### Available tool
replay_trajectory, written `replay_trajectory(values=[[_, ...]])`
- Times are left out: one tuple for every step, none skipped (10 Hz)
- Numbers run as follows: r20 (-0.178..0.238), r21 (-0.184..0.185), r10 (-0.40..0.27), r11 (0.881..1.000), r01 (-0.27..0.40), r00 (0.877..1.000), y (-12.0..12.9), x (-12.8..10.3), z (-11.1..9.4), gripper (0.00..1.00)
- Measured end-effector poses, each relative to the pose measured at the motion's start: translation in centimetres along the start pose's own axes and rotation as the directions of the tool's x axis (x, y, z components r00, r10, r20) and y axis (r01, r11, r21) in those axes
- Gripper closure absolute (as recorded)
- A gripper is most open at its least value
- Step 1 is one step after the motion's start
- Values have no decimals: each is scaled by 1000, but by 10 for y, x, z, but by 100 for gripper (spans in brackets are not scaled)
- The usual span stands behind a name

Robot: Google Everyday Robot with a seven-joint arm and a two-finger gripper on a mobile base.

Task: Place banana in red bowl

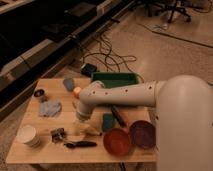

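Note:
The banana (88, 129) is pale yellow and lies on the wooden table (45, 152), left of the red bowl. The red bowl (117, 141) is round and orange-red, stands near the table's front edge and holds nothing. My white arm reaches in from the right and bends down over the table. My gripper (82, 122) points down right over the banana's left part, at or just above it. The gripper hides part of the banana, and contact cannot be judged.
A dark purple bowl (143, 134) stands right of the red bowl. A teal packet (108, 121) and a black stick (118, 116) lie behind them. Also on the table: round orange fruit (77, 91), green tray (115, 79), grey cloth (50, 108), white cup (28, 135), black tool (80, 144).

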Motion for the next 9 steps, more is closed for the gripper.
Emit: replay_trajectory(values=[[0,-10,4,1000,-4,1000,3,2,4,20],[-1,-17,11,1000,-11,1000,6,7,7,20],[-2,-24,18,1000,-18,1000,9,12,9,20],[-9,-25,23,999,-23,1000,11,17,12,20],[-12,-26,28,999,-28,1000,12,18,14,20],[-13,-21,43,999,-43,999,11,26,21,20],[-7,-15,53,998,-53,999,10,32,25,20],[1,-8,61,998,-61,998,8,36,26,20],[12,5,75,997,-75,997,3,42,25,20]])
